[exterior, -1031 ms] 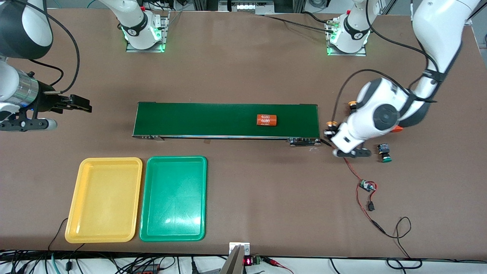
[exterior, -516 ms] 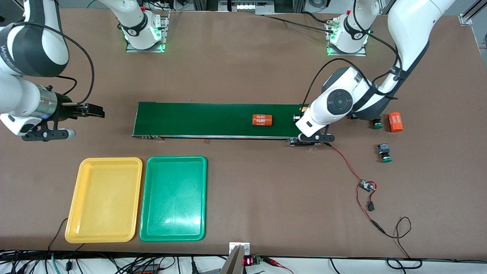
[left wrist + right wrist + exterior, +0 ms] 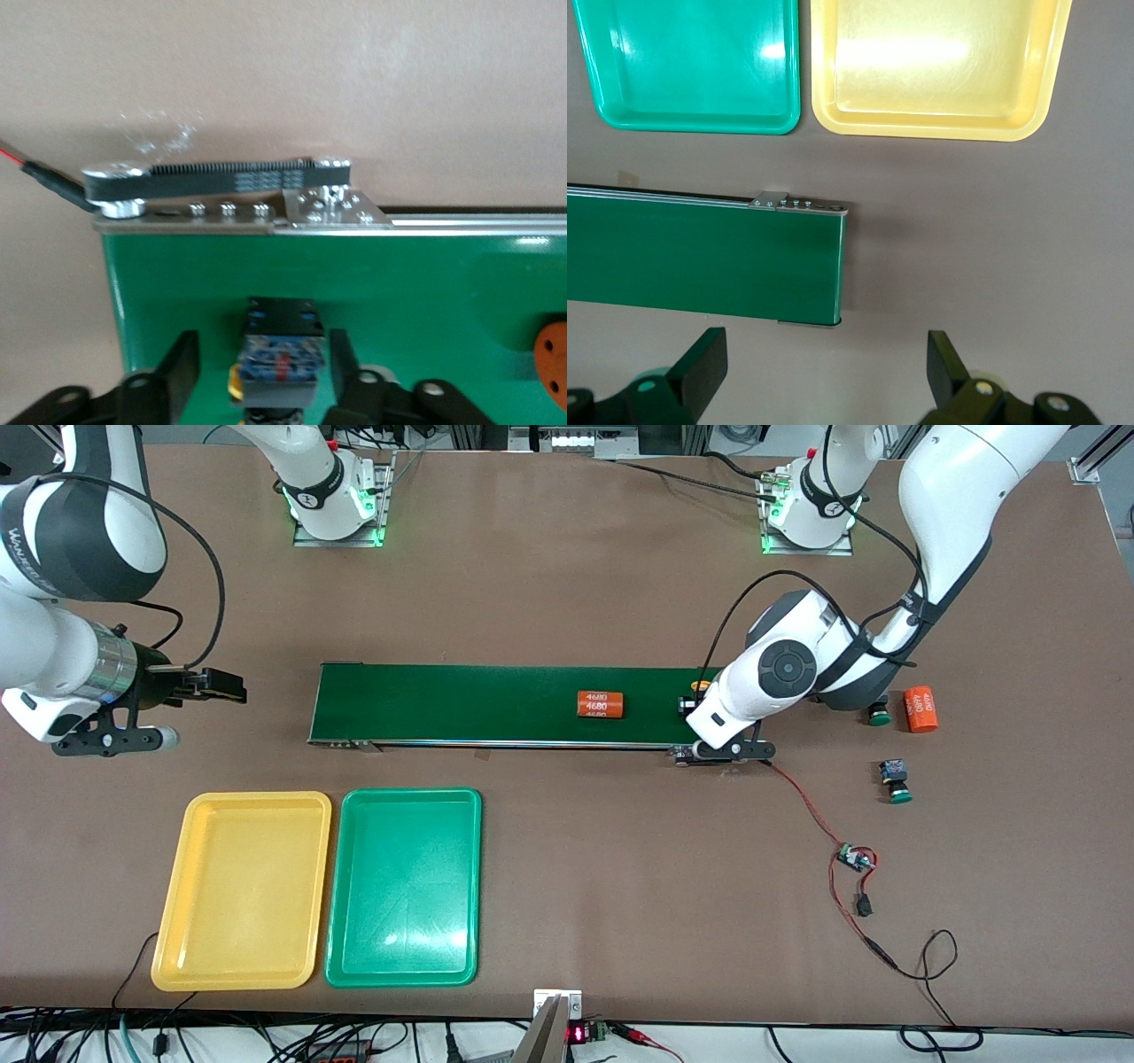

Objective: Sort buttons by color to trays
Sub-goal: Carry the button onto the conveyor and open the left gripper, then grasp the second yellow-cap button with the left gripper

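Recorded at right of frame: left gripper [image 3: 257, 372] spread around 1 yellow-capped button [image 3: 278, 356] on belt [image 3: 461, 704]; at left edge, right gripper [image 3: 824, 367] spread, empty, waiting; 2 green-capped buttons [image 3: 895, 781] on table [image 3: 620, 886]; yellow tray [image 3: 241, 890] and green tray [image 3: 405, 887], lower left, unfilled, sorting barely begun.

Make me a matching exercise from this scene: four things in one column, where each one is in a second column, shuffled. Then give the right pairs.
Things:
1. yellow-capped button
2. orange cylinder marked 4680
3. green tray
4. right gripper

Places:
A. beside the yellow tray, toward the left arm's end of the table
B. between the open jaws of the left gripper, on the green belt
C. open, over bare table at the right arm's end of the belt
D. lying near the middle of the belt

Pairs: 1-B, 2-D, 3-A, 4-C
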